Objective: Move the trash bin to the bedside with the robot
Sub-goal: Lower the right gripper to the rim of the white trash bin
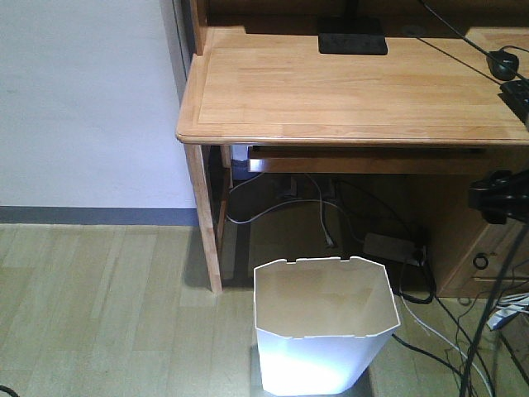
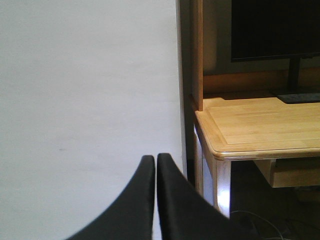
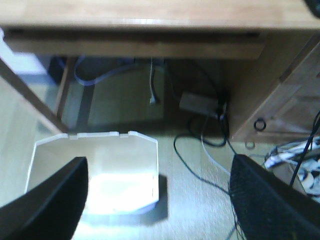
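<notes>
The white trash bin [image 1: 326, 331] stands upright on the wooden floor in front of the desk, its notched rim open and nothing visible inside. In the right wrist view the bin [image 3: 115, 170] lies below, left of centre. My right gripper [image 3: 160, 159] is open and empty above it, its left finger [image 3: 50, 200] overlapping the bin's left side and its right finger [image 3: 270, 200] over the floor cables. My left gripper [image 2: 156, 161] is shut and empty, pointing at the white wall beside the desk corner. The bed is out of view.
A light wooden desk [image 1: 347, 91] stands just behind the bin, its leg [image 1: 207, 223] to the bin's left. Cables and a power adapter [image 1: 388, 246] lie under it. A drawer unit [image 1: 475, 248] and more cables are at the right. A monitor base [image 1: 353, 37] sits on the desk.
</notes>
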`<state>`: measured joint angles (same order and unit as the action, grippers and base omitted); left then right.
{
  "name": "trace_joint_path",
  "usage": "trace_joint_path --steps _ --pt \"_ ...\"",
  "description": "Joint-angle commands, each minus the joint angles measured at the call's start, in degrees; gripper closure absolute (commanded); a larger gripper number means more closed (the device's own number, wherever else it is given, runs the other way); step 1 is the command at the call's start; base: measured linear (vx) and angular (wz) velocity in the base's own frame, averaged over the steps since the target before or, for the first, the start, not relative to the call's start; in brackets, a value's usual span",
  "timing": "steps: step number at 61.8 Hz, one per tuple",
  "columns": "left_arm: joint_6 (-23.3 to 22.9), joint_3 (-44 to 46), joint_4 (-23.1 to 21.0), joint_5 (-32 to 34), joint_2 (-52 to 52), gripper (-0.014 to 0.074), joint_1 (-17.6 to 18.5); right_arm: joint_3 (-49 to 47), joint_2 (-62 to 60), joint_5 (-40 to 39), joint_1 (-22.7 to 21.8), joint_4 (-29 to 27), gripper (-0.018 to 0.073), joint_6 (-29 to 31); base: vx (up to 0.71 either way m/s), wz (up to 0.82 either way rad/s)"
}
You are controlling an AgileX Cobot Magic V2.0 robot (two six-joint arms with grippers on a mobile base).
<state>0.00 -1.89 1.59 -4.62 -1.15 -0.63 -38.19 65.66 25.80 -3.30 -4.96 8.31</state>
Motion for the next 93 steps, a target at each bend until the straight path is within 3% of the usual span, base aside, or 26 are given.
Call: trace_joint_path --steps 1,17,38,61,93 --pt "-0.79 -0.66 -0.54 4.26 -0.4 0.0603 0.36 -5.34 5.31 0.58 -0.28 -0.53 -0.0002 3.23 0.0 0.0" --pt "-0.79 -0.66 -0.54 4.26 -0.4 0.0603 0.36 -14.46 23.71 7.73 -0.28 -5.23 -0.0002 8.85 0.0 0.0" --pt "-0.79 -0.66 -0.54 4.26 -0.4 0.0603 0.36 -16.37 41.63 -3.26 -0.28 -11.1 -0.0002 14.61 0.0 0.0" --pt "-0.79 -0.66 -0.54 4.26 -0.4 0.0603 0.36 -25.09 62.09 -7.52 -0.28 -11.32 -0.0002 17.32 0.0 0.0" --pt "-0.79 -0.66 -0.54 4.26 -0.4 0.0603 0.36 -46.22 87.78 -4.41 -0.28 -11.17 -0.0002 18.83 0.0 0.0"
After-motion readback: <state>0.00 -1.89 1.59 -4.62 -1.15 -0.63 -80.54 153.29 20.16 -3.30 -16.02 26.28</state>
